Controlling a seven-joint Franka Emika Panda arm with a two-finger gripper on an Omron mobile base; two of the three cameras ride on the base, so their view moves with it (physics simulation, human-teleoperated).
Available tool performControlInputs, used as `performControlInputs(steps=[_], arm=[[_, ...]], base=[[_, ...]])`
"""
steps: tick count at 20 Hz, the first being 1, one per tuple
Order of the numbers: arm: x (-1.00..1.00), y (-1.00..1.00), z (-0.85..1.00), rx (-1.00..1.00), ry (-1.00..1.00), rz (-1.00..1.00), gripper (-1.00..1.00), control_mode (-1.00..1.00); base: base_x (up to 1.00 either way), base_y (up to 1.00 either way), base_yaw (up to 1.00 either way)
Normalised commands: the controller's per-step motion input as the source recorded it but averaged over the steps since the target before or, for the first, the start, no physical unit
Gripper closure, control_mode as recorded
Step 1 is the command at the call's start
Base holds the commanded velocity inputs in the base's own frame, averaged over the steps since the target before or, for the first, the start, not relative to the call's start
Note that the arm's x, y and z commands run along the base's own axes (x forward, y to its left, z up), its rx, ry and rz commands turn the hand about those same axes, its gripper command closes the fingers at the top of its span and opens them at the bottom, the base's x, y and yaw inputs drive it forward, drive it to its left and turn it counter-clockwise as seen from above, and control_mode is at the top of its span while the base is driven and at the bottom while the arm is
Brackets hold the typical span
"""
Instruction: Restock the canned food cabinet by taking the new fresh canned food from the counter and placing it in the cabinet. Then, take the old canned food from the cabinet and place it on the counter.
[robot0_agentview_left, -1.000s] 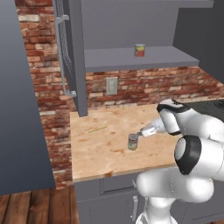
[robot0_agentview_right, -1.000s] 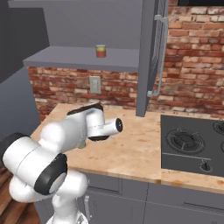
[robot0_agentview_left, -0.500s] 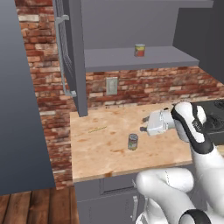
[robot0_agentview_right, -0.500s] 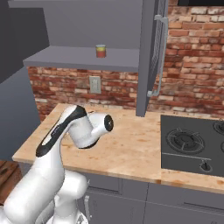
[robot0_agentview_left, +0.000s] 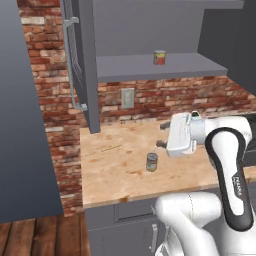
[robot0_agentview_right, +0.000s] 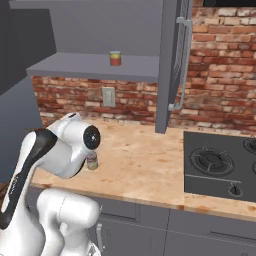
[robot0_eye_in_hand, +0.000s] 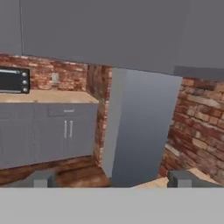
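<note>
Left base view catches the pincer (robot0_agentview_left: 161, 135) wide open, empty, above the yellow-and-white can (robot0_agentview_left: 151, 162) on the tabletop (robot0_agentview_left: 110, 170); hand view faces far base units (robot0_eye_in_hand: 48, 131).

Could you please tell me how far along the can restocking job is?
Looks unfinished: the short red-labelled can stands on the dark grey cabinet shelf, the taller yellow-and-white can on the tan wood-grain counter. The pincer is open, holding nothing. Shelving the taller can appears left.

Two cans: one red-labelled can (robot0_agentview_left: 159, 57) shelved, one yellow-and-white can (robot0_agentview_left: 152, 162) on the counter (robot0_agentview_left: 110, 170).
</note>
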Motion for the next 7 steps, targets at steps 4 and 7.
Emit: performControlInputs(steps=[4,7], arm=[[-0.94,0.15,1.00,-0.13,0.00,0.00,-1.00,-1.00],[-0.96,0.22,1.00,-0.12,0.01,-0.05,-1.00,-1.00]], base=[[0.00,0.00,0.00],[0.00,0.00,0.00]])
